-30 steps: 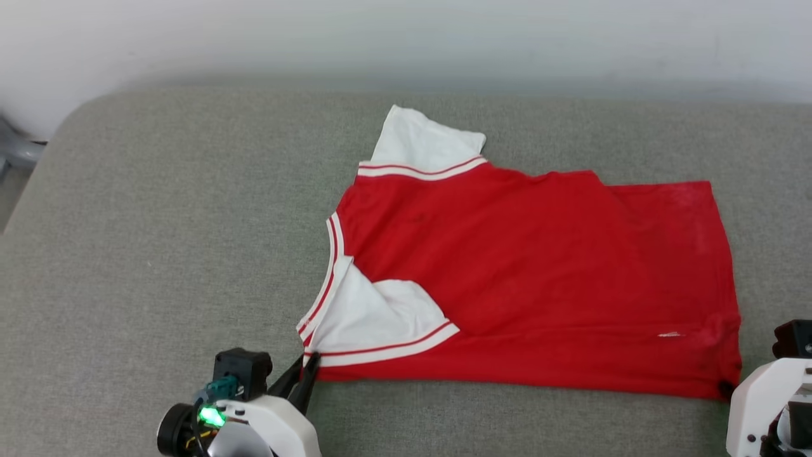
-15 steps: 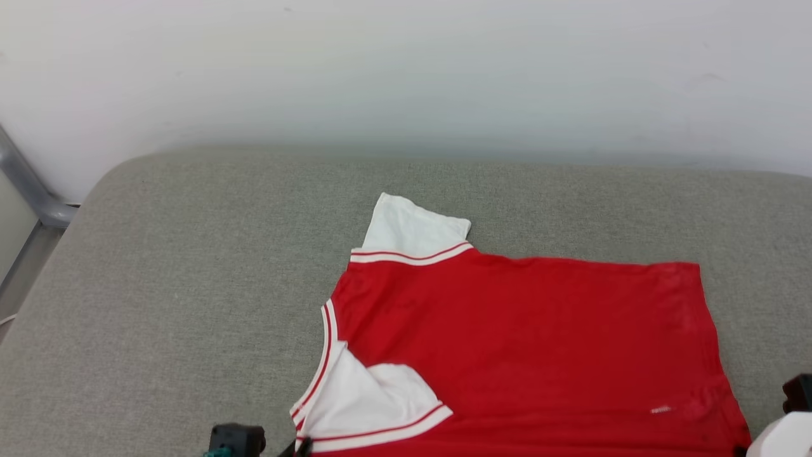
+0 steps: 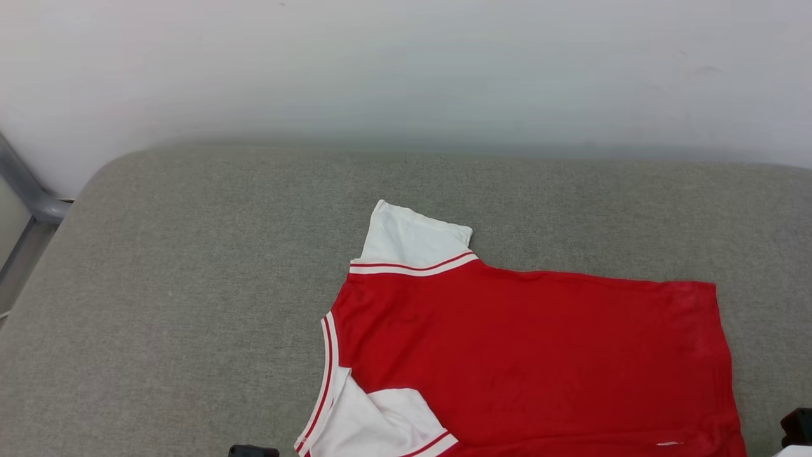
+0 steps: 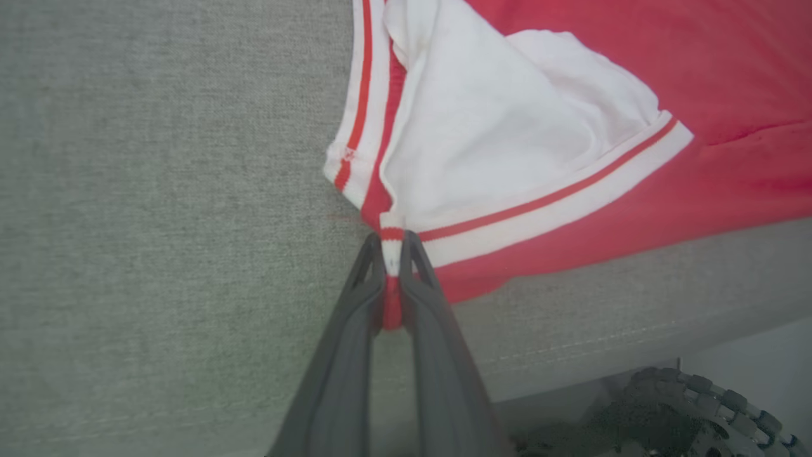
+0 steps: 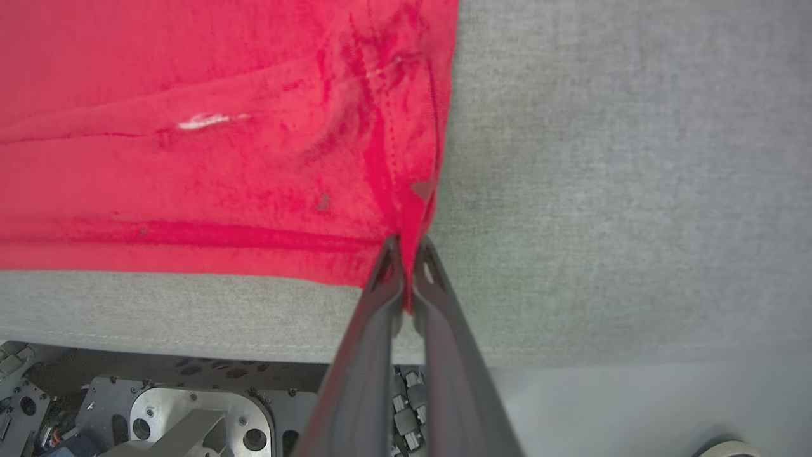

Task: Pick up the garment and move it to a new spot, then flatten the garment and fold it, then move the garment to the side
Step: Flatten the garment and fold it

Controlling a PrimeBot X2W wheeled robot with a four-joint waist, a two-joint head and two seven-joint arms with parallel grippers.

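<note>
The garment (image 3: pixel 520 355), a red T-shirt with white sleeves and striped trim, lies spread on the grey cushion (image 3: pixel 190 304), collar to the left and hem to the right. Its near edge runs off the bottom of the head view. In the left wrist view my left gripper (image 4: pixel 393 244) is shut on the striped corner of the garment (image 4: pixel 507 127) beside the near white sleeve. In the right wrist view my right gripper (image 5: pixel 406 251) is shut on the near hem corner of the garment (image 5: pixel 222 146). Both corners sit just above the cushion's front edge.
A pale wall (image 3: pixel 406 63) rises behind the cushion. A grey metal rail (image 3: pixel 25 197) stands at the far left. The cushion's front seam (image 5: pixel 190 343) runs close under both grippers, with the robot's base (image 5: pixel 165 412) below it.
The head camera has tilted up, so the garment and grippers sit lower in view. The far edge of the garment now lies straighter. Both grippers stay shut on their corners.
</note>
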